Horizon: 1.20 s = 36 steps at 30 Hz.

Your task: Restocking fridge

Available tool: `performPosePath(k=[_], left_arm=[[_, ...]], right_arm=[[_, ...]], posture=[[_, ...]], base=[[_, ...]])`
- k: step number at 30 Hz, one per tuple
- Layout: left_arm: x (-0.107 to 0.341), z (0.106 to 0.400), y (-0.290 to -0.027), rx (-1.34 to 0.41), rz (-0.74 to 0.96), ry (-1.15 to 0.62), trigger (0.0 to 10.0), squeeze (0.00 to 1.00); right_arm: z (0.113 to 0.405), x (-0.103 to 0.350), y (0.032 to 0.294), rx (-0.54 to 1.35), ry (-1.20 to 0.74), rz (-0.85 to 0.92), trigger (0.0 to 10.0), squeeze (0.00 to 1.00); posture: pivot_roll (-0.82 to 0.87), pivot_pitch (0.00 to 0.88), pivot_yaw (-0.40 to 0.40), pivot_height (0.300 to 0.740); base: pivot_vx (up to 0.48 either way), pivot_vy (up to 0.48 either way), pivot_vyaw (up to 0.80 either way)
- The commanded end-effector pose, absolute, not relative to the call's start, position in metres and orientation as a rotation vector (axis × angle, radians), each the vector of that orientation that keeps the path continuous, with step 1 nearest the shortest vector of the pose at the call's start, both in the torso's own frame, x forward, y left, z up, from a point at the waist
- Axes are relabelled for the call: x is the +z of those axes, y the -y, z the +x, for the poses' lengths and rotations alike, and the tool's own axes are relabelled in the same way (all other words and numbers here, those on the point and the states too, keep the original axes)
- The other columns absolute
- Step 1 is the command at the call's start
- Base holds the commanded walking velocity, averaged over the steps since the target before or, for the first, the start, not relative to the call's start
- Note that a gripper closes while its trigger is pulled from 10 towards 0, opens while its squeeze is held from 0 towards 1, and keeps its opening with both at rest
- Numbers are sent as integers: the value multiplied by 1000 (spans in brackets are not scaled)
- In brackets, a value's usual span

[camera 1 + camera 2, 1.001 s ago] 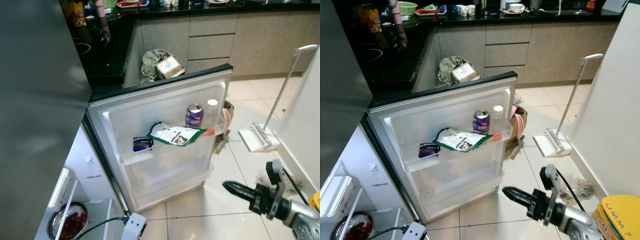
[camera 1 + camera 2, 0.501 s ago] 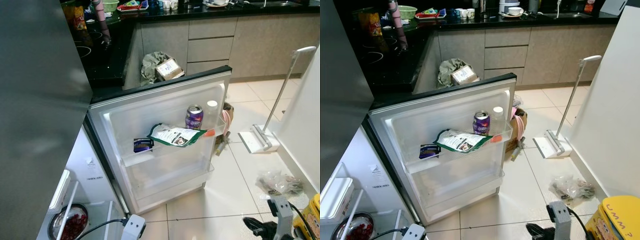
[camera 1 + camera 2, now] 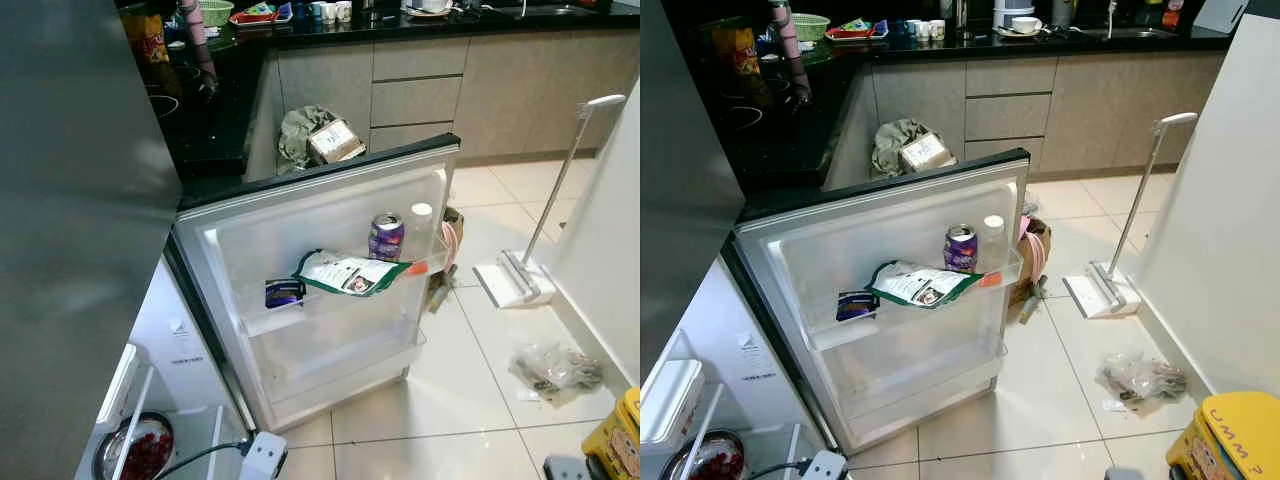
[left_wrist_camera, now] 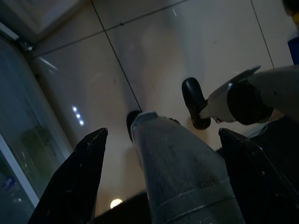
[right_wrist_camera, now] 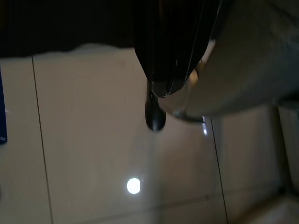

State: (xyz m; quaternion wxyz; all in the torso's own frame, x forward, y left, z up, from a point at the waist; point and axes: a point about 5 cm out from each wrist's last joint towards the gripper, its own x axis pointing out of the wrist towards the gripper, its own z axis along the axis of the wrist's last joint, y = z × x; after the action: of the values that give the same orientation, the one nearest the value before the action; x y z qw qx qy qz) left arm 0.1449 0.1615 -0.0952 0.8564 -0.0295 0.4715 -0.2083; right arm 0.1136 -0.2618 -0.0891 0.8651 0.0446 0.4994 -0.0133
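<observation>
Now the right arm, which a second ago reached out low on the right with its black fingers held forward over the tiles, has dropped out of the head views. In its wrist view the right gripper (image 5: 163, 70) hangs over the pale floor tiles (image 5: 93, 140), fingers pressed together and holding nothing. The left gripper (image 4: 159, 177) also hangs down beside the robot's leg, its two fingers (image 4: 79, 172) spread wide and empty.

The fridge door (image 3: 300, 215) stands open to the left and ahead. Its upper shelf carries a purple can (image 3: 386, 236), a white-capped bottle (image 3: 421, 228), a green-edged packet (image 3: 350, 272) lying across the rail, and a small dark packet (image 3: 284, 292) further left. The lower door shelf (image 3: 340, 355) looks bare.

My reading: with both arms lowered and nothing in hand, the robot is between items, likely about to fetch more stock, perhaps from the yellow container (image 3: 1230, 435) near right.
</observation>
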Motion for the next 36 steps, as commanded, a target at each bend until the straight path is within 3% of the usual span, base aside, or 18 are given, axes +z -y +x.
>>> performPosePath(k=[1,19,36], left_arm=[[-97,141,-163,-422,-83,-1012,10000,0],[-95,146,-164,-393,-107,-1010,10000,0],[-95,144,-177,-379,-88,-1027,10000,0]], right_arm=[[107,-93,258,-27,-1084,84,10000,0],[119,-92,252,-1,-1080,34,10000,0],[113,-98,239,19,-1101,48,10000,0]], posture=[[-55,0,-11,740],[-50,0,-10,740],[-65,0,29,740]], base=[[0,-315,0],[0,-386,0],[0,-432,735]])
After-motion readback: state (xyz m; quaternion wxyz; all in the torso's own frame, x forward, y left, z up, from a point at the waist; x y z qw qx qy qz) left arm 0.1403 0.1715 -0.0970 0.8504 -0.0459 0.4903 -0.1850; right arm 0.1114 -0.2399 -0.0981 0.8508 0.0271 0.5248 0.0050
